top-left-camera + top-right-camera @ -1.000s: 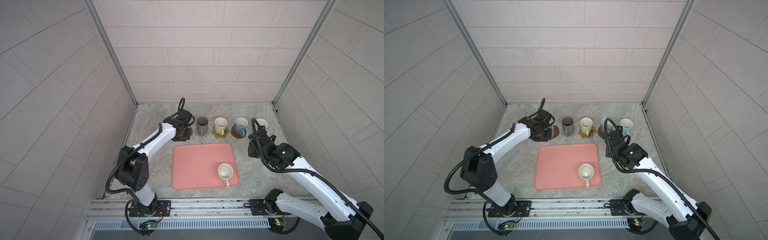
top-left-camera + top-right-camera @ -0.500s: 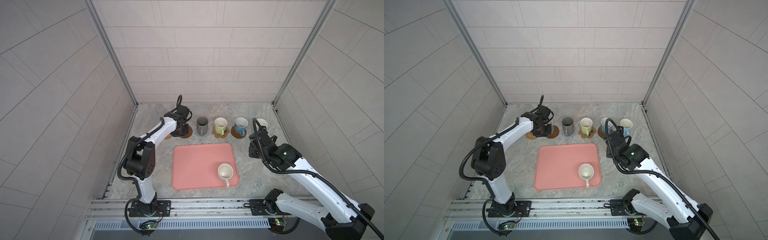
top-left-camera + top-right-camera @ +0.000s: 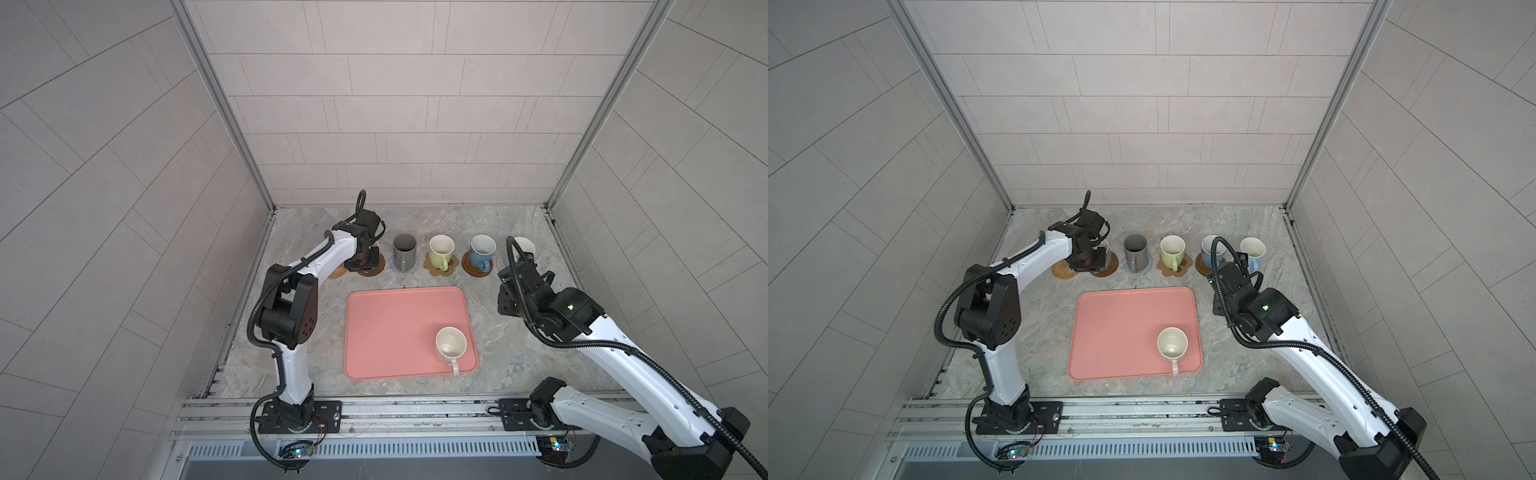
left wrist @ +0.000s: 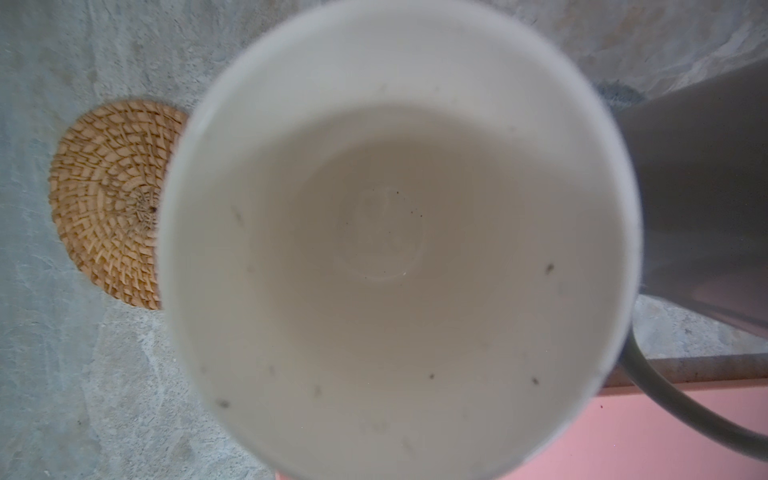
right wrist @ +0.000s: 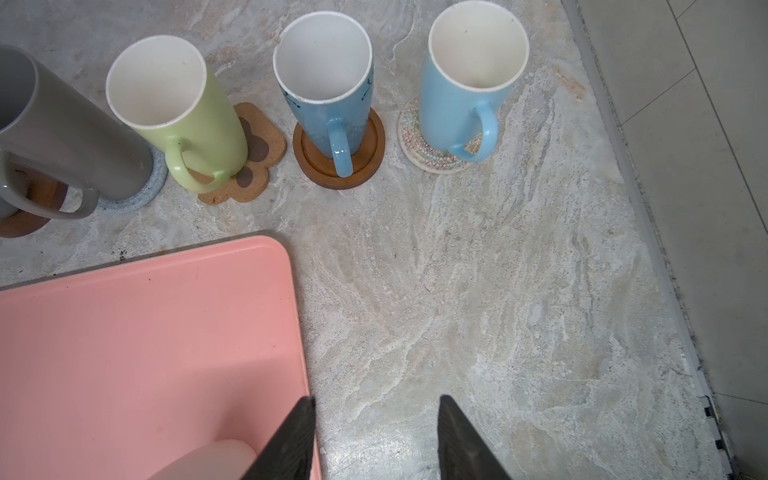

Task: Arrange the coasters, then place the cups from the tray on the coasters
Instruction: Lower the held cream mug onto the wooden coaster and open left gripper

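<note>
The left end effector was at the left end of the row at the back of the counter, directly over the grey-handled cup, whose pale inside filled the left wrist view. Its jaws were closed tight; whether they pinched the cup could not be told. That cup was at a dark wooden coaster, but the arm hid whether it rested on it. Just beside it to the left, the rattan coaster lay flat on the counter.

Along the row to the right, four cups stood upright on coasters: the dark grey cup on the blue-grey coaster, the green cup on the paw coaster, the darker blue cup on the second wooden coaster, and the light blue cup on the beige coaster.

The tray lay in front of the row, with the pink-handled cup upright in its near right corner, handle toward the near rim.

The right end effector hovered above the counter just beside the tray's right rim, its jaws partly open with nothing between them.
</note>
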Tool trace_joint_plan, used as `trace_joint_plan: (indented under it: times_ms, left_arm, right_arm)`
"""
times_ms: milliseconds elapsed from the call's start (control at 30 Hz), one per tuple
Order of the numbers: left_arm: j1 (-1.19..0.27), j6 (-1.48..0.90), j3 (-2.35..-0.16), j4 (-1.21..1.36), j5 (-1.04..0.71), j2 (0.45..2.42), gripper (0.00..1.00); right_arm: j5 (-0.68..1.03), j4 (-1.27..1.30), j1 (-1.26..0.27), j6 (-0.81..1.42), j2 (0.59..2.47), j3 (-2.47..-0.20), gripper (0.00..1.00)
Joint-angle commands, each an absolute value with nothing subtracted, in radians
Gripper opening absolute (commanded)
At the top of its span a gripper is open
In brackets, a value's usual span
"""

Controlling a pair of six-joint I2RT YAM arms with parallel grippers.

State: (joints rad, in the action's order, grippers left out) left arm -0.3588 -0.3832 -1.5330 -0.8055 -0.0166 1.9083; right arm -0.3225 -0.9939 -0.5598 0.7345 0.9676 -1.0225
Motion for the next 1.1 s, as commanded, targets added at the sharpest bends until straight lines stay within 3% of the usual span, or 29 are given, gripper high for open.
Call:
trace_joint_plan:
  times_ms: [0,1067]
  left_arm:
    - [-0.348,-0.368,-1.578,-0.779,-0.016,1.91,0.09]
    - [-0.344,-0.35,-1.604,-0.803,-0.006,1.934,0.09]
  right_arm:
    - [-0.357,-1.019,-0.555,0.75,0.959,-1.026,0.5]
    - [-0.361,-1.005,-0.557,0.749,0.991,-1.023,0.5]
